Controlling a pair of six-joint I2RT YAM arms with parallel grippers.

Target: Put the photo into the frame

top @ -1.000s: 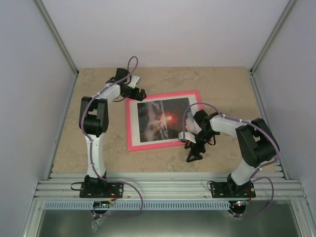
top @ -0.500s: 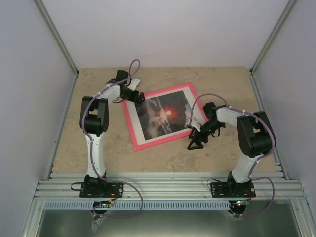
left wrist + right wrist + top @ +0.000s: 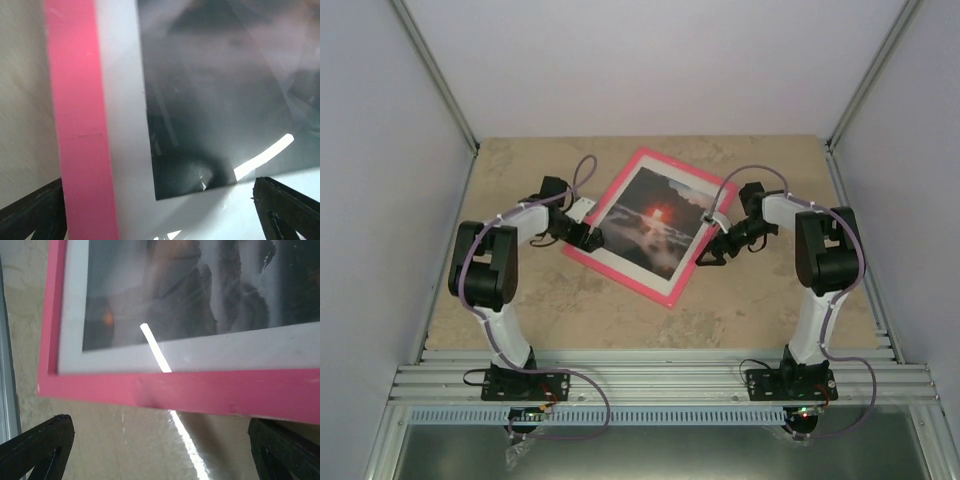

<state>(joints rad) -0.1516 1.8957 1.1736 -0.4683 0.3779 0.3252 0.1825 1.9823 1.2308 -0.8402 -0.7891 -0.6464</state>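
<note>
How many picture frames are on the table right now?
1. The pink frame lies mid-table, turned diagonally, with the photo inside it, between the left gripper and the right gripper. No other frame shows, though the arms hide some tabletop.

A beige, marbled table (image 3: 740, 300) carries the frame (image 3: 632, 285), which lies flat near the middle, turned askew to the table's edges. The photo (image 3: 655, 220) sits face up inside it, its white border showing.
</note>
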